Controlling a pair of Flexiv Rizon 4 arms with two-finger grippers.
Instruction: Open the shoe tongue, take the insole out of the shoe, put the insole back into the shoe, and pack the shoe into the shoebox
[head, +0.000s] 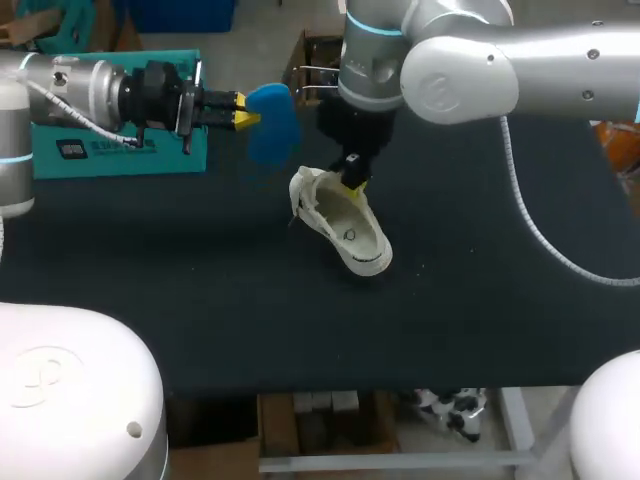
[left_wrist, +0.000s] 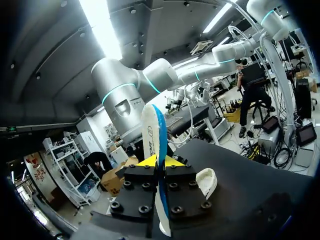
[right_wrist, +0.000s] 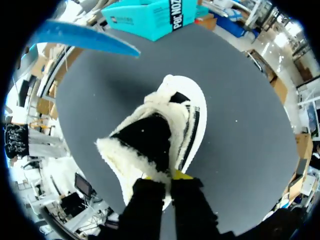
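A white shoe with a fleecy lining lies tilted on the black table, its opening facing up. My right gripper is shut on the tongue of the shoe, the yellow tips pinching the lining. My left gripper holds the blue insole up in the air, left of and above the shoe. In the left wrist view the insole stands on edge, clamped between the fingers, white on one face and blue on the other. The insole's blue edge also shows beyond the shoe in the right wrist view.
A teal shoebox stands at the back left of the table, behind my left arm; it also appears as a teal box past the shoe. The black tabletop stretches bare to the right and front.
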